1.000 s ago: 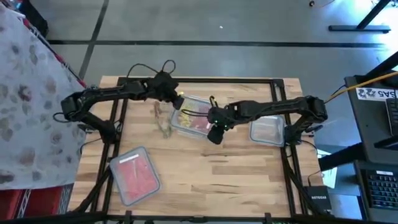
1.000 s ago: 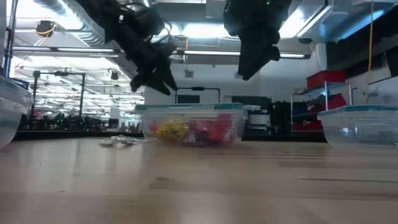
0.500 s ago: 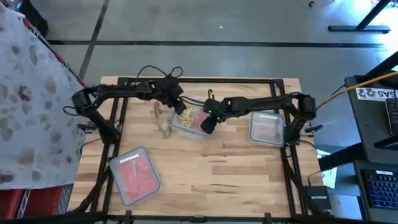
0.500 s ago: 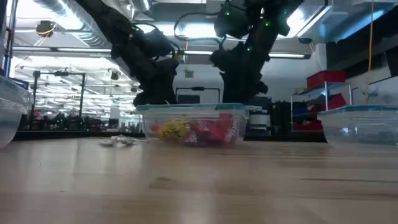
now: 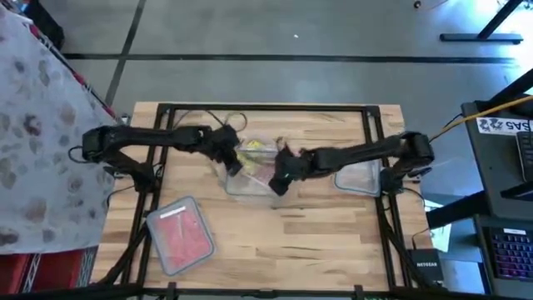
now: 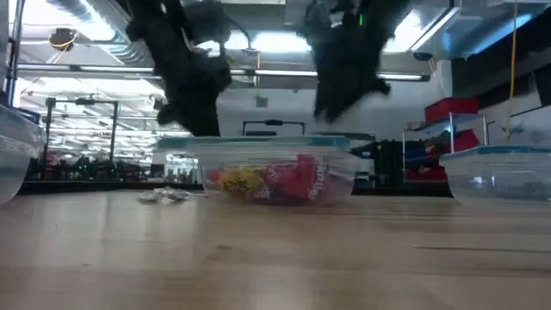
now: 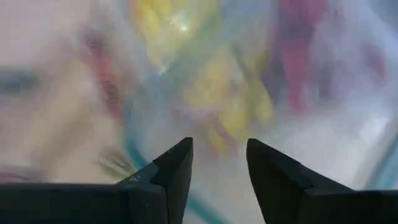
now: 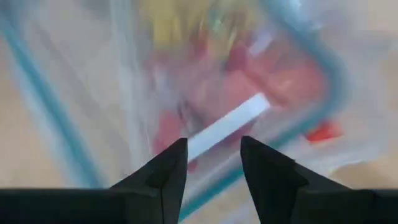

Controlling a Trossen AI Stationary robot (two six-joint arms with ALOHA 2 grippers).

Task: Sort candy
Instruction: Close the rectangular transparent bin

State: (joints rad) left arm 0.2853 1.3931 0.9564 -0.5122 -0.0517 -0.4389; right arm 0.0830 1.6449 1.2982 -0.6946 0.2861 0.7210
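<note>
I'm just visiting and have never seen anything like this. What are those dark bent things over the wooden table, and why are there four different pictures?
Those are two robot arms, each ending in a two-finger gripper. One picture looks straight down on the table, one looks level across it, and two come from cameras on the arms' wrists.

Both arms reach over the middle container, a clear plastic tub holding mixed yellow and red candy. The left gripper and the right gripper hover at its two sides, fingers open, holding nothing.

Also on the table: a container of red candy near the front left, another clear container on the right, and a few loose wrapped pieces beside the middle tub. The job is sorting candy.
</note>
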